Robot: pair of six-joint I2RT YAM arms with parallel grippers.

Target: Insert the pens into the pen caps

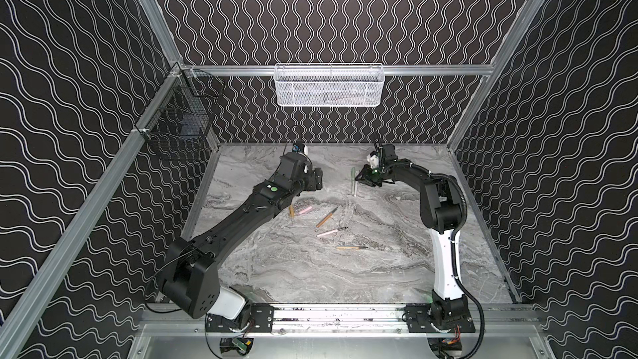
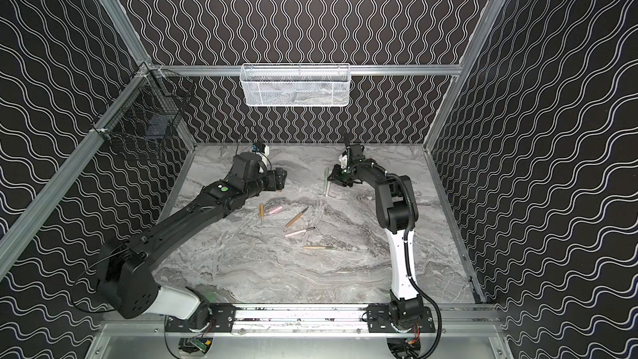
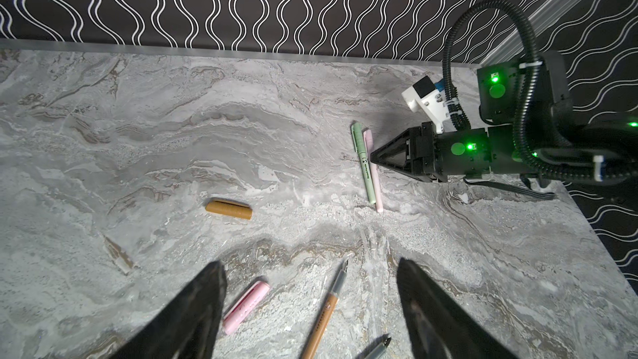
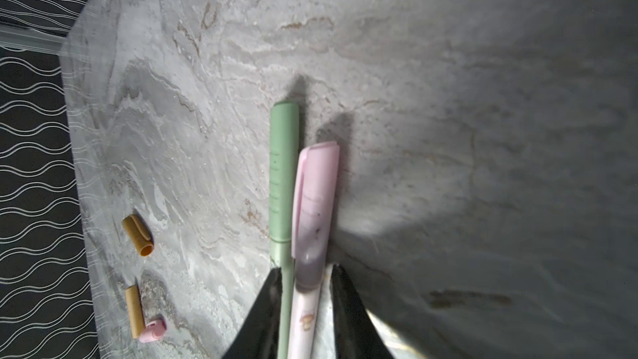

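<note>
right gripper [image 4: 303,291] is low on the table [image 1: 379,271], upper centre in both top views. Its jaws are slightly apart astride the capped pink pen [image 4: 316,202], and the capped green pen [image 4: 283,174] lies touching alongside. Can't tell if it's pinching or just straddling.

left gripper [image 3: 310,305] is spread wide and empty, hovering over the pink cap [image 3: 245,306] and tan pen [image 3: 322,316] at the bottom of its wrist view. The tan cap [image 3: 229,209] lies apart, mid-frame. The bare pink pen [image 1: 330,232] sits mid-table in a top view.

Handling guess: the pens are light, stiff, smooth plastic and round, so they'll roll and slip. Take a pen mid-barrel, across the axis and clear of the thin nib, which looks bendable. Grip a cap near its closed end, mouth left free.
</note>
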